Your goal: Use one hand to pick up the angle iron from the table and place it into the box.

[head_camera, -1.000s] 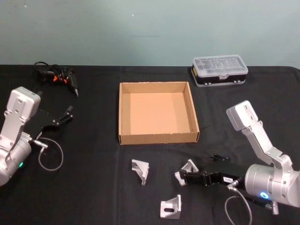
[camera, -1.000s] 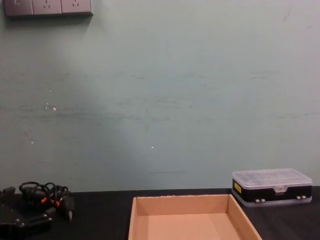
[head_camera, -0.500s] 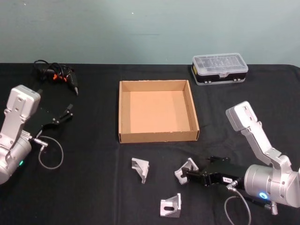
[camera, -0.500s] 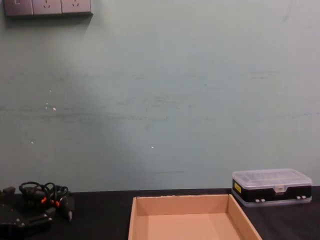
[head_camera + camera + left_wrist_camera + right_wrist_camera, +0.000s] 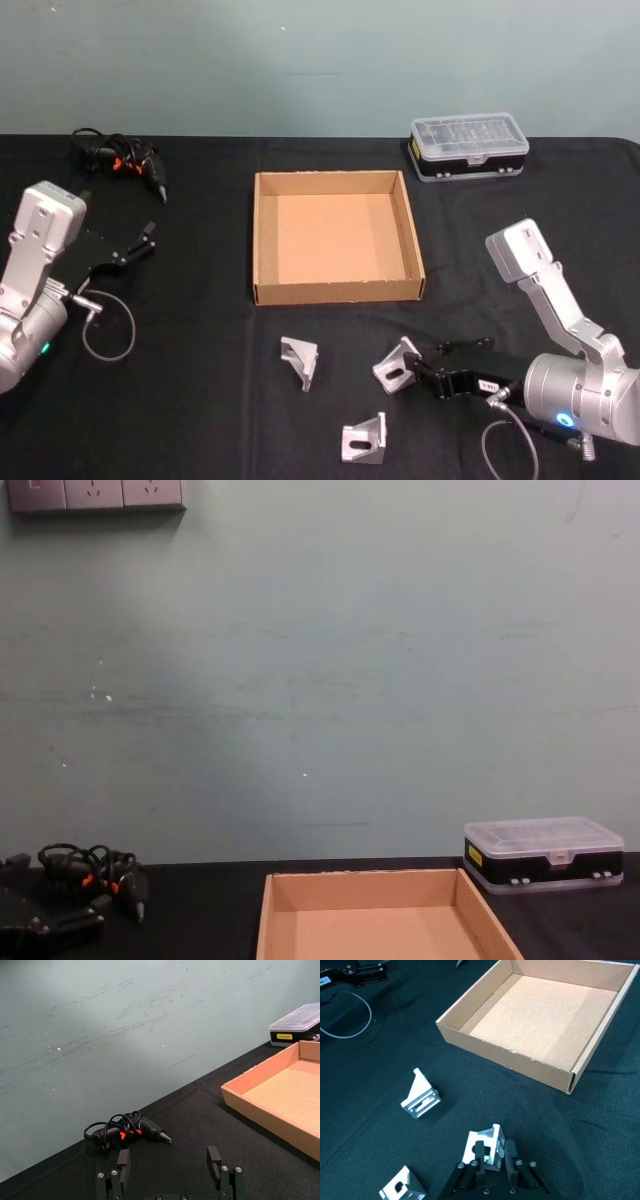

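Three silver angle irons lie on the black table in front of the tan box. One angle iron sits between the fingers of my right gripper, which is shut on it; the right wrist view shows the same angle iron clamped in that gripper, close to the tabletop. Another angle iron lies to its left, and a third is nearer the front edge. The box is empty. My left gripper stands open at the far left, holding nothing.
A clear-lidded black plastic case stands at the back right. A bundle of black cables with orange marks lies at the back left. A grey cable loop hangs beside the left arm.
The right arm has shifted slightly to the right and toward the front, and the angle iron in its fingers has stayed where it was. The left arm has stayed still.
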{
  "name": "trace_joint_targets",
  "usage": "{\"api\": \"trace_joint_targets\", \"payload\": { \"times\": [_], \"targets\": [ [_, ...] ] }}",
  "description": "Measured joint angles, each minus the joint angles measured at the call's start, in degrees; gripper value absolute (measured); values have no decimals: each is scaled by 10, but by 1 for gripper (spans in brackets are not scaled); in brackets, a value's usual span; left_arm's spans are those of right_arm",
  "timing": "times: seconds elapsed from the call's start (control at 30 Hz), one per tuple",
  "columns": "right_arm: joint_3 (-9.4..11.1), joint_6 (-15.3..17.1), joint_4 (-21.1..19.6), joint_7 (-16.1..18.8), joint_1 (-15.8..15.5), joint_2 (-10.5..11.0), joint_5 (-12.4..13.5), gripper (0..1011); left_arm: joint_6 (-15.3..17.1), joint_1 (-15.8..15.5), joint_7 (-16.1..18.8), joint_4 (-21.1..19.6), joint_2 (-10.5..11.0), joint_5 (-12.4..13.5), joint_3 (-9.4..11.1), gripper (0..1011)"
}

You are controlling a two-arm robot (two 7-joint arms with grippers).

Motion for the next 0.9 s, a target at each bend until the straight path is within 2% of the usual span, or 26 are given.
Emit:
{"api": "trace_joint_targets", "payload": {
  "times": [0.17,0.23,0.6,0.77,0.9],
  "targets": [
    [1,0,0,1,-1,0,-1,98,0,0,0,0,0,0,0,1000],
    [1,-1,0,3,-1,0,-2,82,0,0,0,0,0,0,0,1000],
    [9,-5,-8,7,-3,2,-1,79,0,0,0,0,0,0,0,1000],
    [29,-17,-29,2,-7,6,6,79,0,0,0,0,0,0,0,1000],
    [42,-33,-47,-9,-6,9,2,79,0,0,0,0,0,0,0,1000]
  ]
}}
